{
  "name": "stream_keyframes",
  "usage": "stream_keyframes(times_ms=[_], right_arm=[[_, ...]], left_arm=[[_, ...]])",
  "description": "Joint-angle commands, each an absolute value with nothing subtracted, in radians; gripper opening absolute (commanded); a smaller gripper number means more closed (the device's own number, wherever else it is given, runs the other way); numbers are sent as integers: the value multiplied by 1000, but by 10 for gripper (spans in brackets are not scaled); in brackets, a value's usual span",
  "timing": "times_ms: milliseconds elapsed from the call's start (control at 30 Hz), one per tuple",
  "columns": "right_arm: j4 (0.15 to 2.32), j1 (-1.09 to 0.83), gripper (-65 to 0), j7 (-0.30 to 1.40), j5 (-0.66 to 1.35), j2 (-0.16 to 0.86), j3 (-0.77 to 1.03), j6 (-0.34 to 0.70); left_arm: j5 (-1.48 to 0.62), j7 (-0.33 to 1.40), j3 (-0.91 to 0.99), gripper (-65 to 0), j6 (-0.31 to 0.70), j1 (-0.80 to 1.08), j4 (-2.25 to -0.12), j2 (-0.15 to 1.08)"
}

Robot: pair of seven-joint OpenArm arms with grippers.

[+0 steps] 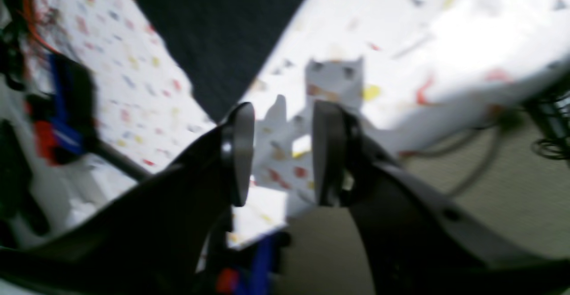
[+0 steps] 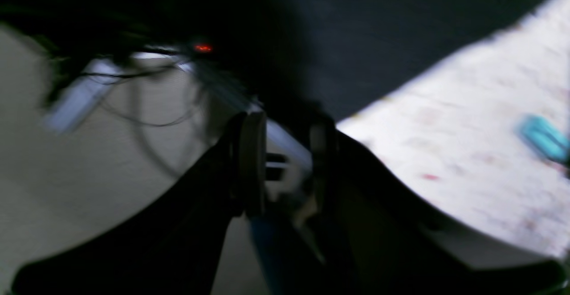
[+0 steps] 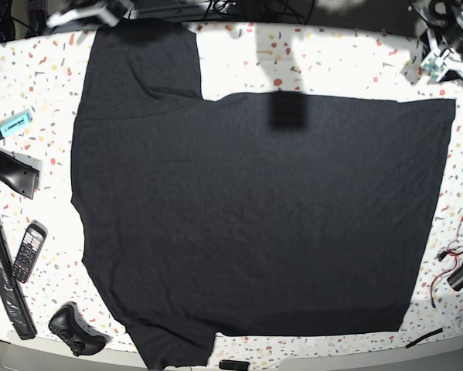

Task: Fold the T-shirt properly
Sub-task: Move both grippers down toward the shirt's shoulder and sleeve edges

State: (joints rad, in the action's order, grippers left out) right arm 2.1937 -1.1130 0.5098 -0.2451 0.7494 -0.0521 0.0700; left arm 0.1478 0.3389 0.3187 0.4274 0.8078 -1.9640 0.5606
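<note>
Although the left wrist view is smeared with motion, it shows the left gripper (image 1: 282, 152) with its jaws parted and nothing between them, hanging over the near edge of the speckled table (image 1: 445, 41). A dark corner of the T-shirt (image 1: 218, 32) lies beyond the fingertips, apart from them.

In the right wrist view, blurred too, the right gripper (image 2: 285, 170) has a gap between its jaws and no cloth in it. The black T-shirt (image 2: 392, 32) fills the upper part of the picture, and a turquoise marker (image 2: 543, 139) lies on the table at the right.

From the base view, the T-shirt (image 3: 254, 209) lies spread flat, plain side up, over most of the table (image 3: 331, 54), one sleeve reaching to the far left and another to the near left, the hem running down the right. A remote (image 3: 28, 251) and a game controller (image 3: 76, 328) sit just beside its left edge.

The cloth looks light, limp and thin, so it should drape and crease readily. A pinch at a corner or hem edge seems best, since the flat middle offers nothing to grasp.
</note>
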Motion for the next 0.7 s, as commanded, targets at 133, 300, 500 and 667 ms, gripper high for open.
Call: stream_keyframes(times_ms=[133,300,500,667], right_arm=[[2223,-1090,-481,552,-255,757,72,63],[2223,-1078,-480,620,-255,756,147,62],[2223,-1078,-480,638,-255,749,184,62],[2223,-1078,-481,640,-263,722,191,58]], left_arm=[[202,276,306,-417,468,755,-1972,637],[271,260,188,-417,466,678,-1886,727],[379,261,5,-417,411,518,-1703,762],[378,260,-83,-417,405,434,-1602,766]])
